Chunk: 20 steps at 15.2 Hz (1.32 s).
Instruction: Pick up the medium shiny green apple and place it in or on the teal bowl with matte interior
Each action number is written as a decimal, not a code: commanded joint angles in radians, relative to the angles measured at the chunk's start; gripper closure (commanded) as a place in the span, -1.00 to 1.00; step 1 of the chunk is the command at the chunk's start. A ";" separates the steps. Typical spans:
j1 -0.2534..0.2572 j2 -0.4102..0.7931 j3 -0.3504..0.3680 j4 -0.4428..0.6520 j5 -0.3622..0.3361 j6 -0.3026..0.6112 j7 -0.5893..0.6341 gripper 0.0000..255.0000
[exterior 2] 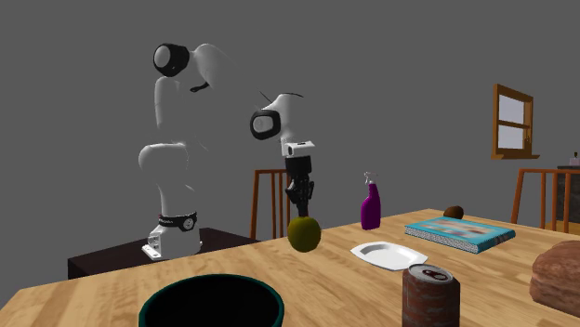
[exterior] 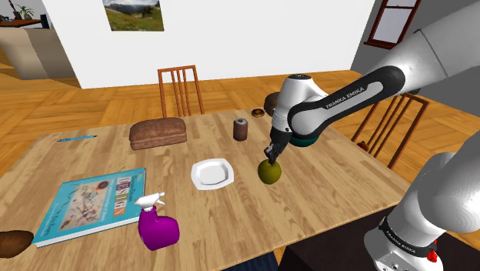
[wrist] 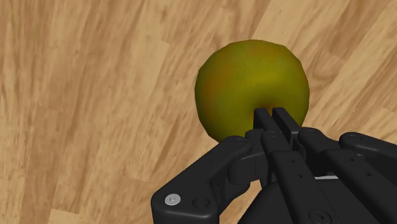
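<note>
The yellow-green apple (exterior: 269, 172) sits near the middle of the wooden table (exterior: 338, 192), beside a white plate. My gripper (exterior: 272, 152) comes straight down on its top. In the wrist view the two fingers (wrist: 262, 121) stand almost together, pinching the crown of the apple (wrist: 245, 83). In the second exterior view the gripper (exterior 2: 299, 197) is directly above the apple (exterior 2: 304, 233). The teal bowl (exterior 2: 276, 299), dark inside, stands close to that camera. In the shoulder view a sliver of the bowl (exterior: 305, 141) shows behind the arm. I cannot tell whether the apple is off the table.
White plate (exterior: 211, 173) lies just to the shoulder view's left of the apple. A brown can (exterior: 241, 128) and a bread loaf (exterior: 158, 133) stand farther back. A book (exterior: 96, 202) and a purple spray bottle (exterior: 158, 227) are near the front. Chairs ring the table.
</note>
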 commanded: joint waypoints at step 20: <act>-0.001 -0.162 -0.017 0.151 -0.001 -0.312 0.008 1.00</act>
